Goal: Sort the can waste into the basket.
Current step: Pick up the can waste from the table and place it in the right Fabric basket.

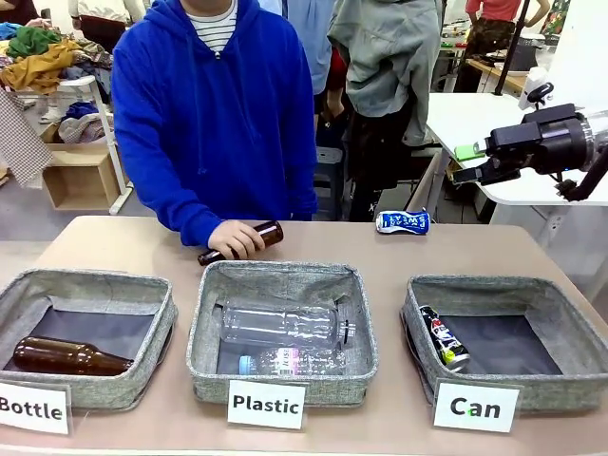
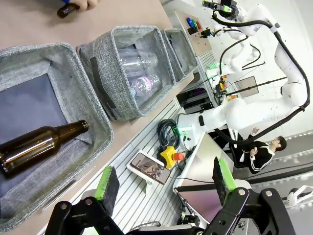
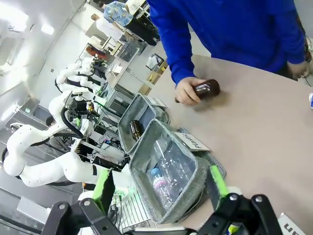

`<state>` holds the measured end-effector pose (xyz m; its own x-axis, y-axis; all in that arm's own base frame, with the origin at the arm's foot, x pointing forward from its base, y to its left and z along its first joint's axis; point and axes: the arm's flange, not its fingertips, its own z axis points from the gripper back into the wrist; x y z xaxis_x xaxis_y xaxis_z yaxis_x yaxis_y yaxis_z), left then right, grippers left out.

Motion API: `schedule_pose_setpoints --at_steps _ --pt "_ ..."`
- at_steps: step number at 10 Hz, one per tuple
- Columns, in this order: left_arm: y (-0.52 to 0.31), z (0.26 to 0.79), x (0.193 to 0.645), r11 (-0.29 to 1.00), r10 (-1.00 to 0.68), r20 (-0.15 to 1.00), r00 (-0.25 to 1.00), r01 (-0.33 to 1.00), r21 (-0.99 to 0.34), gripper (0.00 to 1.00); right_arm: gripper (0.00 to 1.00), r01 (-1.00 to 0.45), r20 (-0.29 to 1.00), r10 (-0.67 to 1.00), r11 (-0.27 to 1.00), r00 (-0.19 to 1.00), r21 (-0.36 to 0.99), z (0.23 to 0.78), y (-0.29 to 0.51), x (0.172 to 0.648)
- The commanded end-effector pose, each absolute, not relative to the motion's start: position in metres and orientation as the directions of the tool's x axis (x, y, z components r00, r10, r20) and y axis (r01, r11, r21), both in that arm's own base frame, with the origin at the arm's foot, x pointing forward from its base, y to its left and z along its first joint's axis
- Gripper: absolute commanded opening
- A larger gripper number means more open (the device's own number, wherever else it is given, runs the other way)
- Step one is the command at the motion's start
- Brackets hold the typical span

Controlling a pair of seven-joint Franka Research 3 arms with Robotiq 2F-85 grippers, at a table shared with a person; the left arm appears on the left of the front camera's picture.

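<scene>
The "Can" basket (image 1: 494, 288) stands at the front right of the table, and the black can (image 1: 444, 337) lies in its left side. At the table's far edge the blue and white can (image 1: 402, 221) lies on its side. High above and to the right of it, my right gripper (image 1: 470, 163) hangs open and empty. Its green pads (image 3: 217, 182) frame the table in the right wrist view. My left gripper (image 2: 164, 183) is open with nothing between its fingers, off the table's front edge near the "Bottle" bin.
The "Plastic" bin (image 1: 285, 277) in the middle holds clear bottles. The "Bottle" bin (image 1: 90, 285) on the left holds a brown bottle (image 1: 71, 356). A person in a blue hoodie rests a hand (image 1: 236, 237) on another brown bottle (image 1: 269, 233) at the far side.
</scene>
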<state>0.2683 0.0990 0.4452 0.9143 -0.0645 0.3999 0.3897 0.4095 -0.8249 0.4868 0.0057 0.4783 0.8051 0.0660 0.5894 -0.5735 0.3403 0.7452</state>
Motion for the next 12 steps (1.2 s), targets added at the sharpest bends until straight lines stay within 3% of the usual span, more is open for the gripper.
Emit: schedule_pose_setpoints --at_steps 1,2,3,4,6,7,8,10,12 --pt "0.099 0.446 0.266 0.408 -0.063 0.388 0.919 0.379 -0.831 1.00 1.00 -0.592 0.608 0.073 0.342 0.791 0.730 0.479 0.005 0.487" --pt "0.099 0.446 0.266 0.408 -0.063 0.388 0.919 0.379 -0.831 1.00 1.00 -0.573 0.589 0.066 0.340 0.805 0.745 0.478 0.006 0.487" --pt "0.099 0.446 0.266 0.408 -0.063 0.388 0.919 0.379 -0.831 1.00 1.00 -0.617 0.602 0.199 0.454 0.773 0.643 0.490 0.020 0.499" --pt "0.099 0.445 0.268 0.410 -0.065 0.400 0.914 0.390 -0.825 1.00 1.00 -0.657 0.574 0.348 0.553 0.741 0.513 0.507 0.040 0.531" --pt "0.171 0.524 0.222 0.234 0.122 0.527 0.841 0.492 -0.839 1.00 1.00 -0.697 0.489 0.553 0.696 0.674 0.173 0.532 0.065 0.612" --pt "0.209 0.547 0.196 0.151 0.220 0.539 0.813 0.517 -0.842 1.00 1.00 -0.683 0.430 0.604 0.729 0.671 0.041 0.535 0.071 0.642" --pt "0.241 0.562 0.176 0.074 0.296 0.531 0.794 0.535 -0.841 1.00 1.00 -0.699 0.391 0.669 0.710 0.632 -0.084 0.535 0.080 0.667" --pt "0.291 0.568 0.153 -0.112 0.408 0.429 0.806 0.510 -0.853 1.00 1.00 -0.803 0.203 0.867 0.498 0.455 -0.327 0.519 0.115 0.711" --pt "0.325 0.554 0.151 -0.196 0.501 0.334 0.798 0.481 -0.855 1.00 1.00 -0.866 0.072 0.923 0.379 0.377 -0.327 0.479 0.137 0.738"
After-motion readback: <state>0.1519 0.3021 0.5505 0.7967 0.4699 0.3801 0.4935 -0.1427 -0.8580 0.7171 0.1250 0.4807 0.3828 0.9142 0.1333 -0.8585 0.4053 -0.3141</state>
